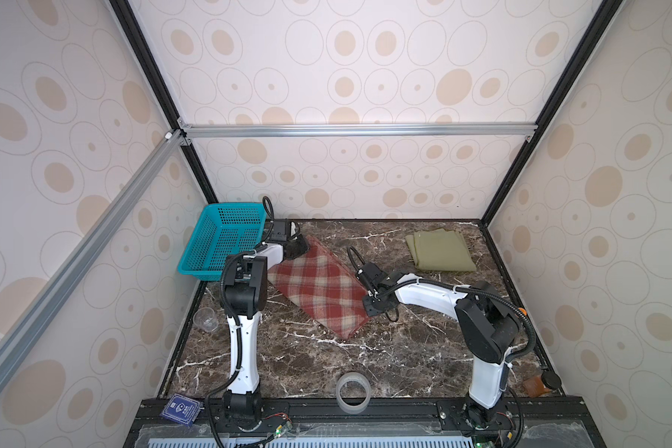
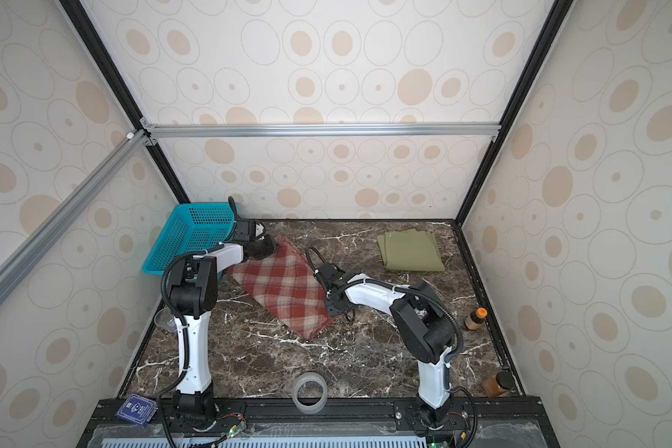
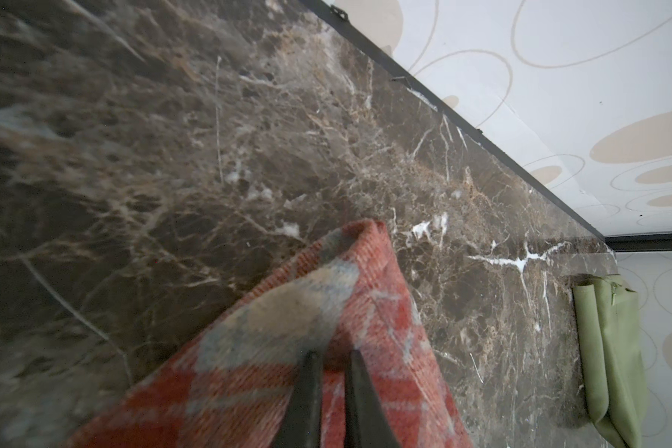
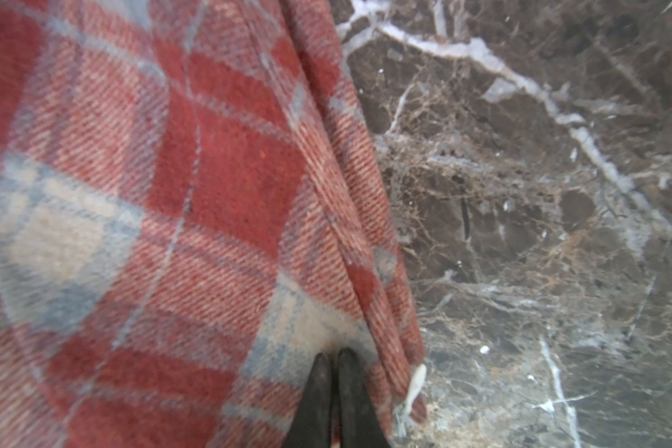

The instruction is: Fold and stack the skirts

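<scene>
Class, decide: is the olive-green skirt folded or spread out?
Folded: the olive-green skirt lies as a compact rectangle with layered edges showing along one side.

Shows red-and-cream plaid with faint grey-blue lines on the woolly skirt (image 1: pixel 319 291). Plain olive green on the thin skirt (image 1: pixel 439 250). Teal mesh on the basket (image 1: pixel 210 248). Dark brown marble with white veins on the table (image 1: pixel 311 360). Beige ovals and thin grey rings on the off-white walls (image 1: pixel 346 58)

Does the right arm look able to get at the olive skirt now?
Probably not yet: bare table lies before the olive skirt, but the right gripper is shut on the plaid skirt.
</scene>
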Robot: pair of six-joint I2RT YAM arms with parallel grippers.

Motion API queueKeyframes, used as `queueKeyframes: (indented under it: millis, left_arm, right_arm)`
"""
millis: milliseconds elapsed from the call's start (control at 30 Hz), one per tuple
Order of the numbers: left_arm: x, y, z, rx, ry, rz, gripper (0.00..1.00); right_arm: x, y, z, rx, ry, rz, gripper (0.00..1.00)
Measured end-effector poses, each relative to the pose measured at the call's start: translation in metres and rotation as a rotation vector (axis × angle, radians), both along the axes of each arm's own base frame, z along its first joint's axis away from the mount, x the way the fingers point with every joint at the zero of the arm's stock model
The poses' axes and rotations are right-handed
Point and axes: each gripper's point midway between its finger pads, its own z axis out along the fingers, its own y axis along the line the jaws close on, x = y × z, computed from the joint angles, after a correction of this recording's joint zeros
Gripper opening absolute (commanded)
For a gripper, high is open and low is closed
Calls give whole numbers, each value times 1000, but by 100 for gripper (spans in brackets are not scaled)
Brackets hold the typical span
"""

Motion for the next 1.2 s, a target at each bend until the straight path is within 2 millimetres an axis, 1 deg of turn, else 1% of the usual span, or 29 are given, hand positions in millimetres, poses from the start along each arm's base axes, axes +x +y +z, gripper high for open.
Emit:
queueKeyframes:
  millis: [167, 267, 333, 467, 600, 667, 733, 800, 867, 933, 1000, 1100, 1133, 1200]
  left_arm:
    - [-3, 3, -5, 30, 14, -5, 14]
    - [-7, 5, -9, 47, 23, -3, 14]
    - [-15, 6, -13, 49, 40, -3, 14]
    - [-26, 8, -11, 42, 54, 6, 14]
    - [-40, 11, -1, 29, 60, 23, 14]
    - [-45, 14, 11, 21, 49, 36, 14]
    - [-50, 17, 26, 11, 29, 47, 14]
    - [-57, 22, 41, -2, 9, 60, 14]
    - [-65, 29, 56, -15, -11, 77, 15]
    - [-74, 37, 68, -24, -29, 94, 15]
    - [-83, 41, 75, -26, -38, 101, 15]
    - [-101, 49, 73, -21, -25, 119, 15]
    - [-108, 50, 70, -19, -16, 122, 15]
    - [-121, 56, 58, -14, 15, 136, 15]
  right_arm:
    - [0, -1, 0, -2, 0, 0, 9]
    - [3, -5, -1, -5, 3, -9, 9]
    - [8, -12, -4, -8, 10, -25, 8]
    - [26, -28, -5, -8, 11, -69, 8]
    - [42, -43, 1, -27, -9, -98, 8]
    - [44, -47, 5, -38, -19, -99, 10]
    - [41, -46, 14, -39, -27, -88, 10]
    - [36, -42, 27, -33, -48, -70, 10]
    - [29, -32, 43, -24, -79, -39, 10]
    - [17, -14, 59, -1, -107, 7, 11]
    - [5, 4, 69, 33, -119, 44, 11]
    - [-13, 28, 74, 81, -117, 90, 10]
    - [-17, 34, 74, 95, -112, 98, 10]
    - [-27, 42, 68, 116, -93, 109, 9]
